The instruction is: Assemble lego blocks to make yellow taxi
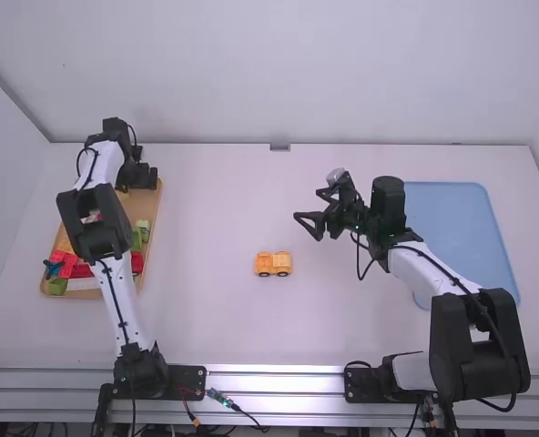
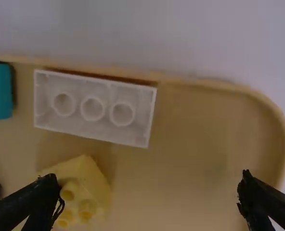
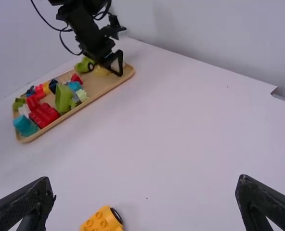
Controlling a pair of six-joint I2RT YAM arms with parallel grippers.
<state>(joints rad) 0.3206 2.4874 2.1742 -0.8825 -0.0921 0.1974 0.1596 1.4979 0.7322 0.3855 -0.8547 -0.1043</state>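
Note:
My left gripper (image 1: 138, 177) is over the tray's far end; in the left wrist view the left gripper (image 2: 148, 192) is open, with one finger overlapping a yellow brick (image 2: 92, 195) showing round tubes. A white brick (image 2: 92, 107) lies hollow side up along the tray wall. On the mid-table sits a yellow wheeled piece (image 1: 272, 264), its studs and a black wheel visible at the lower edge of the right wrist view as a yellow piece (image 3: 103, 220). My right gripper (image 1: 308, 205) is above the table beyond and right of it; in its own view the right gripper (image 3: 145, 186) is open with nothing between its fingers.
The wooden tray (image 3: 119, 82) at the left holds red, green and teal blocks, such as a red block (image 3: 44, 115) and a teal block (image 3: 25, 125). A blue tray (image 1: 452, 214) lies at the right, partly behind the right arm. A wall borders the table's far edge.

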